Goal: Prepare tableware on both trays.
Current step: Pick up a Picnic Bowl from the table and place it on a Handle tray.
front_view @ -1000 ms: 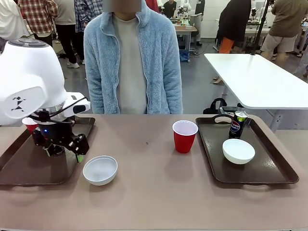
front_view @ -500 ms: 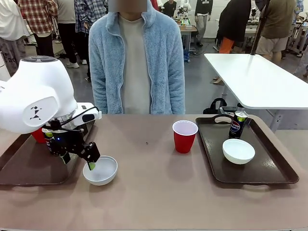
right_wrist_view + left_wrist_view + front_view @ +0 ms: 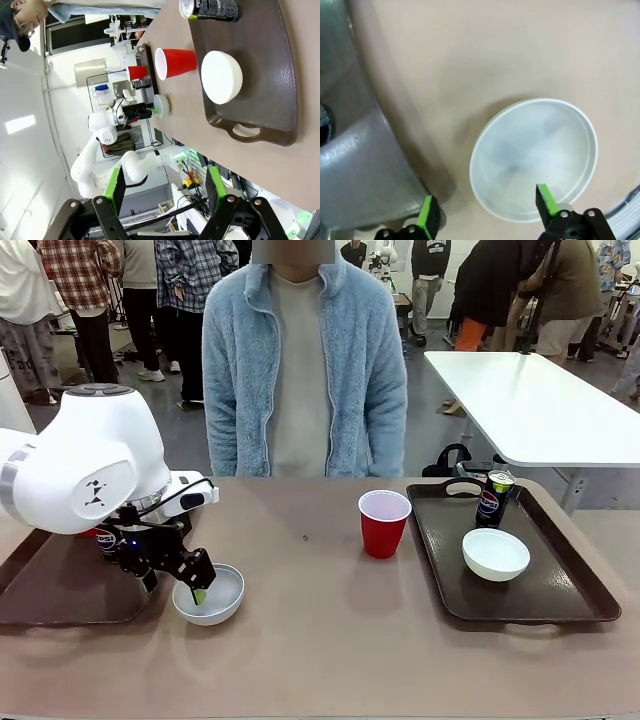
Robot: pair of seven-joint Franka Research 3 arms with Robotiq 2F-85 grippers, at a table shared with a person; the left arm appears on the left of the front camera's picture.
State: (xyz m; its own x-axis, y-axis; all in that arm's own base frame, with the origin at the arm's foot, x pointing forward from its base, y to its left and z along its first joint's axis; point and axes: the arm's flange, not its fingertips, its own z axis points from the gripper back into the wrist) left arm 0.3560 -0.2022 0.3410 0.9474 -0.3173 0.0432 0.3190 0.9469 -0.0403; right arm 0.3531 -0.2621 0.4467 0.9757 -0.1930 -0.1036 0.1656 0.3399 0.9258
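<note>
A white bowl [image 3: 215, 598] sits on the table just right of the left tray [image 3: 55, 590]. My left gripper [image 3: 177, 585] is open and low over the bowl's left rim, one green pad inside the bowl [image 3: 535, 160] and the other outside, by the tray's edge [image 3: 355, 165]; that gripper [image 3: 486, 208] holds nothing. Behind the arm a Pepsi can [image 3: 107, 541] and a bit of red cup [image 3: 88, 534] stand on the left tray. The right tray [image 3: 560, 590] carries a can [image 3: 494, 498] and a bowl [image 3: 495, 553]. A red cup [image 3: 384, 523] stands on the table beside it. My right gripper [image 3: 165, 186] hangs open, off beside that tray [image 3: 272, 100].
A person in a pale blue fleece [image 3: 300, 370] stands at the far edge of the table, hands out of sight. A white table [image 3: 540, 405] and several people are farther back. Bare tabletop [image 3: 310, 640] lies between the bowl and the red cup on the table.
My left gripper has moved right, off the left tray, and come down over the white bowl's rim. The person has shifted a little to the right.
</note>
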